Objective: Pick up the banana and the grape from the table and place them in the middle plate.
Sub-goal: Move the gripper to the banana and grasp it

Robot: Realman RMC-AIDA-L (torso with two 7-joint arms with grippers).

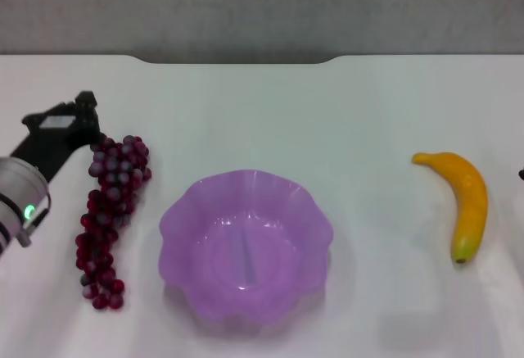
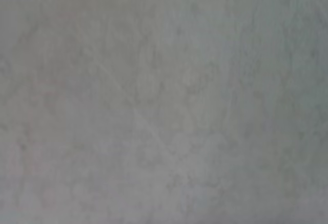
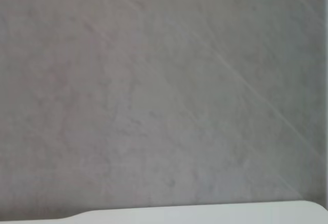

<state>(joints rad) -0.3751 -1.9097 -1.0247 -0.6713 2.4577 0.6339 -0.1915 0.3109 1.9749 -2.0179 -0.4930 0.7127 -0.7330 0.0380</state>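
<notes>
The grape point(image 1: 108, 215), a long dark red bunch, lies on the white table point(image 1: 368, 112) left of the middle plate point(image 1: 246, 243). That plate is translucent purple with a scalloped rim, and nothing lies in it. My left gripper point(image 1: 78, 124), black, sits just left of the bunch's far end, held high above the table. The yellow banana point(image 1: 465, 202) lies on the table to the right of the plate, its greenish tip toward me. Only a dark sliver of my right gripper point(image 1: 521, 175) shows at the right edge, just beyond the banana. Both wrist views show mainly the grey wall.
The table's notched far edge point(image 1: 237, 61) meets a grey wall point(image 1: 262, 6). A strip of the white table edge point(image 3: 205, 214) shows in the right wrist view under the wall.
</notes>
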